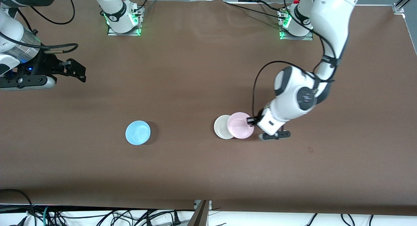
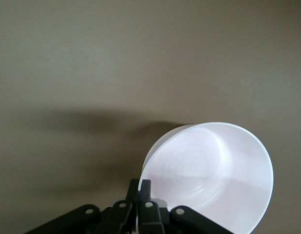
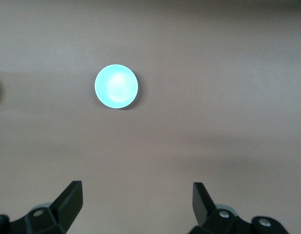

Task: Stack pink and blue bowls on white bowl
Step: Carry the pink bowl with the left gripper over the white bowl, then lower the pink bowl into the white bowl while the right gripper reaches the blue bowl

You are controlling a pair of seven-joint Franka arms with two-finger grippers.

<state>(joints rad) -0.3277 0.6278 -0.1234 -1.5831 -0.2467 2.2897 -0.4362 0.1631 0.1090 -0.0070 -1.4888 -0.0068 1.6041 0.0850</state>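
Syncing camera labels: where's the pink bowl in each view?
Front view: pink bowl, held by its rim in the left gripper, overlapping the white bowl.
Left wrist view: fills the lower part, tilted, rim pinched in the fingers.
Right wrist view: not in it; only the blue bowl shows.
Shared landmark: the brown table.

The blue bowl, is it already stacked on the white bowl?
No, the blue bowl sits alone on the table, apart from the white bowl.

pale pink bowl (image 1: 241,125), white bowl (image 1: 222,127), light blue bowl (image 1: 137,132), brown table (image 1: 202,72)
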